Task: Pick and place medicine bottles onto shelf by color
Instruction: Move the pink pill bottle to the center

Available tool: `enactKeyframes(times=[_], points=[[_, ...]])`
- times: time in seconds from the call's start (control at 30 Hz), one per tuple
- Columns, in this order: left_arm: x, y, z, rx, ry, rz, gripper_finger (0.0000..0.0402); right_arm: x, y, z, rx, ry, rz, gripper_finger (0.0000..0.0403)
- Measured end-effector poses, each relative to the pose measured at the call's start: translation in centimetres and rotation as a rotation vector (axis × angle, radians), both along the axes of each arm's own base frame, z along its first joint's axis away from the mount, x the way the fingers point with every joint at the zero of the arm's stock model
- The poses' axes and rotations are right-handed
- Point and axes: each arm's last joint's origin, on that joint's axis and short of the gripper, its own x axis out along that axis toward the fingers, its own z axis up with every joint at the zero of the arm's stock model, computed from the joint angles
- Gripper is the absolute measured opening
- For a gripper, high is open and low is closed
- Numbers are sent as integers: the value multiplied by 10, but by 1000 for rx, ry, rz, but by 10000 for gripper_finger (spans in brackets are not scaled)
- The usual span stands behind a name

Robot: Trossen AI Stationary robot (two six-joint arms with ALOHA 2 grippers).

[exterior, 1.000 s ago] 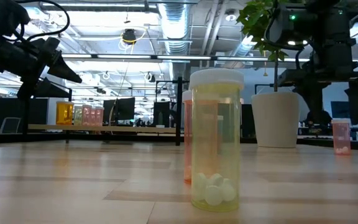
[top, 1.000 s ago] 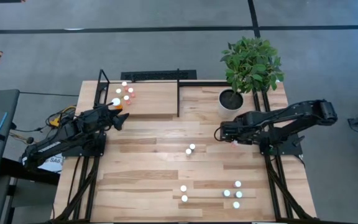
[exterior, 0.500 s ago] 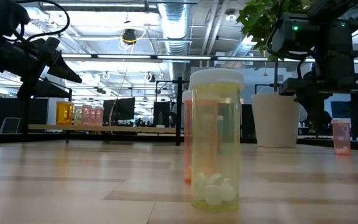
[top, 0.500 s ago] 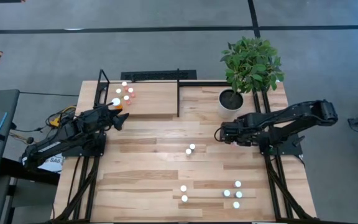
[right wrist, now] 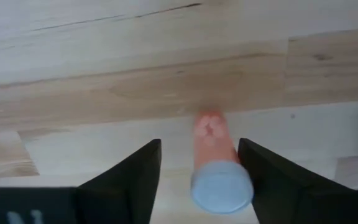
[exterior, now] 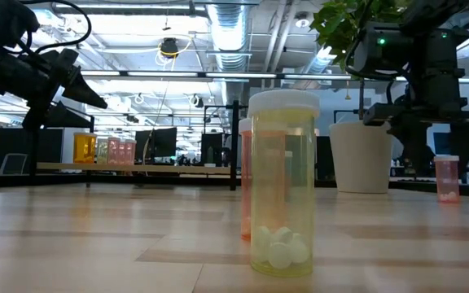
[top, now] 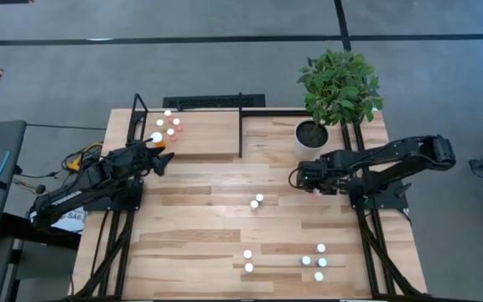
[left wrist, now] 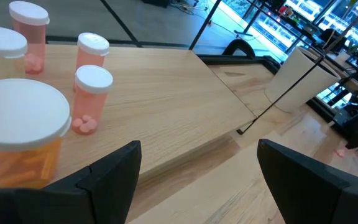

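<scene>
A pink medicine bottle point(right wrist: 211, 144) with a white cap stands upright on the table at the right. My right gripper point(right wrist: 199, 163) points down over it, open, one finger on each side of it. I cannot tell whether a finger touches the cap. In the low view the same bottle point(exterior: 446, 177) stands below that gripper point(exterior: 438, 163). The shelf point(top: 212, 136) at the far left carries several bottles point(top: 171, 126). My left gripper point(left wrist: 197, 180) hovers open beside them with nothing between its fingers.
A potted plant point(top: 313, 132) stands just beyond my right gripper. Loose bottles stand on the table: two at the middle point(top: 257, 201), two near the front point(top: 247, 260), four at the front right point(top: 317, 260). A yellow bottle point(exterior: 282, 183) fills the low view's foreground.
My right gripper has come down a little around the pink bottle. The bottle has kept its place.
</scene>
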Motion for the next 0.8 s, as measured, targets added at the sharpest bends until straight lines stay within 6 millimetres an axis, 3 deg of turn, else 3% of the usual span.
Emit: enactKeyframes(times=[0.4, 0.57, 0.8], points=[[0, 0, 0, 0, 1, 0, 309, 2, 1, 0, 26, -25, 3, 136], [0, 0, 0, 0, 0, 0, 309, 5, 0, 4, 40, -46, 3, 131], [0, 0, 0, 0, 0, 0, 309, 17, -10, 24, 2, -49, 42, 135]])
